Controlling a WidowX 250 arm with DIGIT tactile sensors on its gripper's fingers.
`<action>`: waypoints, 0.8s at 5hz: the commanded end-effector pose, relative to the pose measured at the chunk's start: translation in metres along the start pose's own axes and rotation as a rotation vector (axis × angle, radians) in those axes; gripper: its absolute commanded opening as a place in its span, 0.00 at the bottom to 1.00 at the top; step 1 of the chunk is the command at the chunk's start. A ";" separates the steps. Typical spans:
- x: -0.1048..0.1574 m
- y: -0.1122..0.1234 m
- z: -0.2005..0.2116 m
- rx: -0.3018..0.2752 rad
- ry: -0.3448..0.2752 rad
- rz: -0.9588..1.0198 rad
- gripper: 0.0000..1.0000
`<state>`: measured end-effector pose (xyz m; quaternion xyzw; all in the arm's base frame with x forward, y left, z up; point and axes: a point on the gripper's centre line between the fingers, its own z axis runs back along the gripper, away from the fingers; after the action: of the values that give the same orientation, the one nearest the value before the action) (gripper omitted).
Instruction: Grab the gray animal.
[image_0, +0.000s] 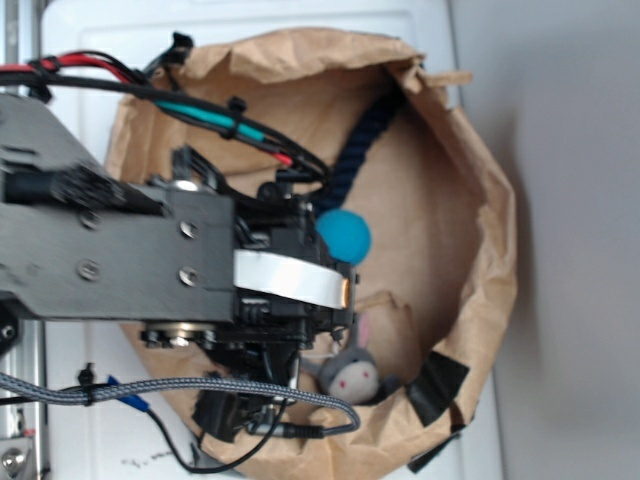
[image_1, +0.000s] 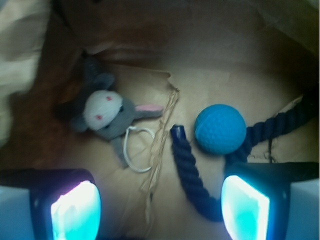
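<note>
The approach step appears to be in hand: the gripper (image_1: 160, 205) is held spread wide and empty above the paper bag (image_0: 480, 270). The gray animal (image_1: 107, 117) lies below the teal ball (image_1: 220, 129) in the exterior view, so a shift that way and descent are called for.

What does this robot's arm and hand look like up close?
The arm is flat black plates fixed with silver screws, plus a white band near the wrist. Red, black and teal cables run above it, and a gray braided cable loops below. The hand has two dark fingers whose pads glow teal-white in the wrist view.
</note>
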<state>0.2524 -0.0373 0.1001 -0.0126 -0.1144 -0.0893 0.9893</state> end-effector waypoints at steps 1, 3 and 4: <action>0.012 -0.014 -0.029 -0.015 -0.032 -0.041 1.00; 0.009 -0.034 -0.033 -0.135 -0.145 -0.227 1.00; 0.000 -0.041 -0.032 -0.157 -0.268 -0.336 1.00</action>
<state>0.2548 -0.0750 0.0603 -0.0863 -0.2256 -0.2304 0.9426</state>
